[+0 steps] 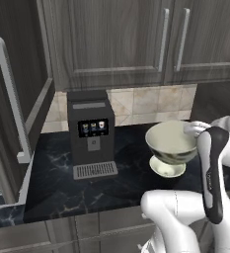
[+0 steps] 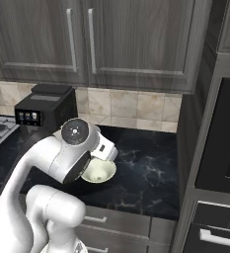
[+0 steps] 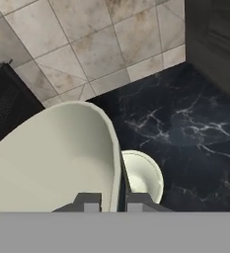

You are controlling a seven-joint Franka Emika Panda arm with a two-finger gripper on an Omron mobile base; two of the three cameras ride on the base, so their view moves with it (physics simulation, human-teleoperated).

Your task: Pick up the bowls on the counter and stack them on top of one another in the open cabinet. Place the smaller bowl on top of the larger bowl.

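1. Left base view — the gripper (image 1: 194, 129) holds the larger bowl (image 1: 172, 143) lifted above the smaller bowl (image 1: 167, 167), which sits near the counter's (image 1: 62, 183) middle.
2. Right base view — the smaller bowl rests near the front edge.
3. Hand view — jaws clamped on the larger bowl's rim. I judge nothing is stacked yet.

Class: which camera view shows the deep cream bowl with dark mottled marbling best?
The left base view: the deep cream mottled bowl shows whole, lifted above the shallow plain cream bowl, rim and marbled outside visible. The hand view shows just its pale inside and rim, pinched in the gripper. In the right base view the arm hides it.
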